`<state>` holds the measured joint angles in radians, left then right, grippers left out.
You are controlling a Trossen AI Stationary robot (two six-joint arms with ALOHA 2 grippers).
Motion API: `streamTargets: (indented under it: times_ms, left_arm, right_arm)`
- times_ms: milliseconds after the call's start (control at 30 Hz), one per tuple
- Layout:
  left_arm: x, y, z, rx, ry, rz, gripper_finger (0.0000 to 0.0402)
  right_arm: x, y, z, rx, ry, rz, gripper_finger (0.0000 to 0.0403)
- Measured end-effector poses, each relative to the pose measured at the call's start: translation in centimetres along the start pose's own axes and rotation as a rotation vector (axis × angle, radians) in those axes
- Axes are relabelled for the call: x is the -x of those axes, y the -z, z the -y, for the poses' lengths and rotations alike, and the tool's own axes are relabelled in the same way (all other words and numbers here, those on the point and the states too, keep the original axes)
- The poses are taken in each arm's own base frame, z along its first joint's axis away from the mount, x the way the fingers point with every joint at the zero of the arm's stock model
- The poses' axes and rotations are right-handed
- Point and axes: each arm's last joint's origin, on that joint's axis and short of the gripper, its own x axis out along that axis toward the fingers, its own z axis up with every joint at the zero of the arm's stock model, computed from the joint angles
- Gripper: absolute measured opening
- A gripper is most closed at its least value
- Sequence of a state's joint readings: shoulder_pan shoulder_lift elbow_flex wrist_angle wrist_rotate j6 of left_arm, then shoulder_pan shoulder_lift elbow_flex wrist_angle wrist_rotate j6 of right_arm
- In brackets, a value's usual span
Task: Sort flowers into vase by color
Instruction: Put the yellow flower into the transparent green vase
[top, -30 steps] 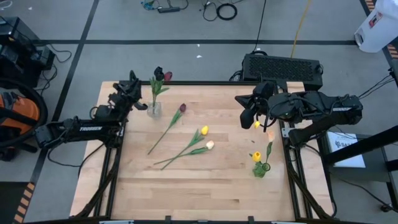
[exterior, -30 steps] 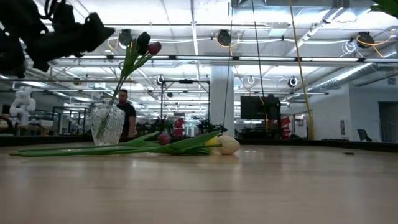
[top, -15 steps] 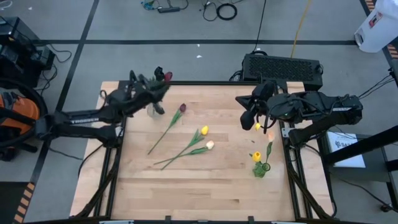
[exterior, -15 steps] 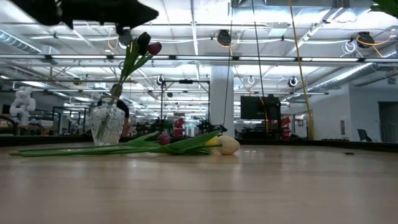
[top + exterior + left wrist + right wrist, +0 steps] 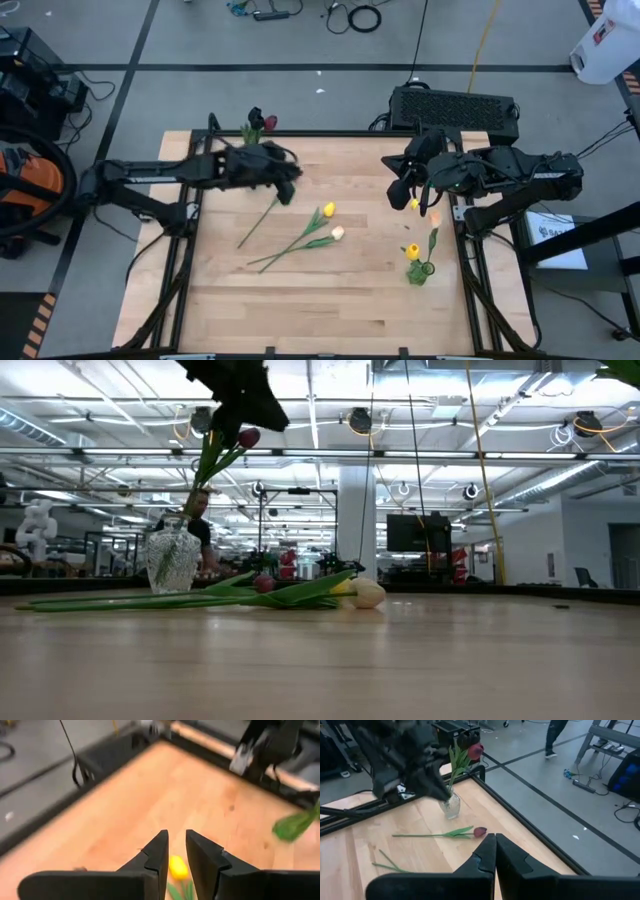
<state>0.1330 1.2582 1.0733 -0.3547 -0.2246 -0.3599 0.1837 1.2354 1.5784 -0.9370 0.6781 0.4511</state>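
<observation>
A dark red tulip [image 5: 291,175] lies on the table [image 5: 330,300] near the far-left corner, stem slanting toward the near side. The left gripper [image 5: 287,180] hovers over its head, arm stretched w/ fingers [image 5: 155,857] a narrow gap apart, empty. A glass vase [image 5: 451,806] behind holds 2 dark tulips. Yellow tulip [image 5: 328,210] & cream tulip [image 5: 337,233] lie mid-table. The right gripper [image 5: 495,845] waits at far right, fingers pressed together.

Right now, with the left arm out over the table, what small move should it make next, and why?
Probably lower the left gripper toward the yellow and cream tulips lying loose on the table. The gripper hangs empty, fingers slightly apart, above the loose flowers, and the glass vase already holds dark and red heads. The right gripper waits shut at the right side.
</observation>
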Motion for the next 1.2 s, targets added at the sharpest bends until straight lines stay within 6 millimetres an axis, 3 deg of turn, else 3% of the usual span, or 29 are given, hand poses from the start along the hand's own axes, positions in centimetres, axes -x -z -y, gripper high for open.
streamTargets:
  times_ms: [167,300,567,867,967,1200]
  left_arm:
    - [-2.5,1.7,1.3,0.038,-0.039,-0.148,0.0072]
    - [-4.0,2.8,1.4,0.117,-0.042,-0.224,0.0072]
    - [-6.2,4.2,1.6,0.101,-0.021,-0.324,0.0074]
    - [-10.2,7.7,2.2,0.068,-0.036,-0.484,0.0145]
    - [-10.9,8.6,2.5,0.067,-0.004,-0.529,0.0166]
    - [-10.4,9.6,4.0,0.066,0.056,-0.598,0.0171]
  right_arm:
    - [0.0,0.2,0.1,-0.001,0.004,-0.017,0.0000]
    - [0.0,0.4,0.2,-0.003,0.015,-0.039,0.0000]
    - [0.0,0.5,0.2,0.001,0.017,-0.043,0.0000]
    - [0.0,0.5,0.2,0.000,0.018,-0.043,0.0000]
    - [0.0,0.5,0.2,0.000,0.018,-0.043,0.0000]
    - [0.0,0.5,0.2,0.001,0.019,-0.045,0.0000]
